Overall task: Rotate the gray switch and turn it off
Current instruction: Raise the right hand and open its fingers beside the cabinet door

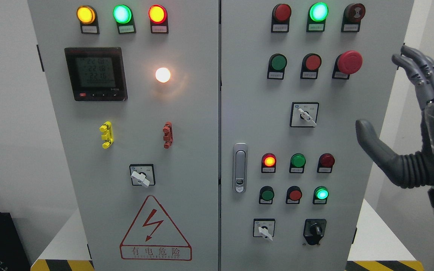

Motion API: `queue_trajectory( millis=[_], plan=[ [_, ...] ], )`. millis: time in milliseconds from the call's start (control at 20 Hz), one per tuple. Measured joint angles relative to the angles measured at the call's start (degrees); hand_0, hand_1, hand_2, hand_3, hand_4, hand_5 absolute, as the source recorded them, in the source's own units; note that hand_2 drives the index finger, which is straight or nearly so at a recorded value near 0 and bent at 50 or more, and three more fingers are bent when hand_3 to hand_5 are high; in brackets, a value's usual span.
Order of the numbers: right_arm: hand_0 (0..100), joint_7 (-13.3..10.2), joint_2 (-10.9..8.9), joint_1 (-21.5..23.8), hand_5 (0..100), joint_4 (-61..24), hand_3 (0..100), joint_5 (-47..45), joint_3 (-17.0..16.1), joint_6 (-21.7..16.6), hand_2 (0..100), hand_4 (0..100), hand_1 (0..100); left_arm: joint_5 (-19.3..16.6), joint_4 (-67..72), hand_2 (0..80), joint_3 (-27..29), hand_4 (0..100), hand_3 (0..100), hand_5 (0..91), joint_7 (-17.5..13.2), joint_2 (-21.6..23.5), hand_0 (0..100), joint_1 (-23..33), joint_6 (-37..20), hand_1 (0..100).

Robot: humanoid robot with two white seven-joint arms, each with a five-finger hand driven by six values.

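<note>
Gray right hand (409, 124), fingers (422, 71) spread, hovers beside the cabinet (202, 131) edge.

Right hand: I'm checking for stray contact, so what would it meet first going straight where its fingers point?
The right hand points up-left; the red mushroom button looks nearest that line, though depth is unclear.

Head camera, level, facing the cabinet (217, 113) front — close in
</note>
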Motion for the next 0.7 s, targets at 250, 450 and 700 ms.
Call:
queue_trajectory(
  millis=[250, 450, 700],
  plan=[
    [34, -1.1, 1.28, -0.1, 55, 0.0, 56, -0.2, 0.1, 0.7, 25, 44, 41, 0.0, 0.0, 0.0, 0.0, 0, 0, 0.0, 0.0, 0.0, 12, 0.0, -0.3, 39],
    [24, -1.2, 2.42, 0.0, 78, 0.0, 67, -0.2, 0.5, 3.7, 36, 57, 39, 0.0, 0.0, 0.0, 0.0, 0, 0, 0.0, -0.1, 0.0, 12, 0.0, -0.3, 39],
    [17, -1.5, 3.56, -0.1, 86, 0.2, 75, -0.3, 0.8, 9.6, 44, 65, 34, 0.0, 0.0, 0.0, 0.0, 0, 0, 0.0, -0.3, 0.0, 12, 0.0, -0.3, 39]
  ],
)
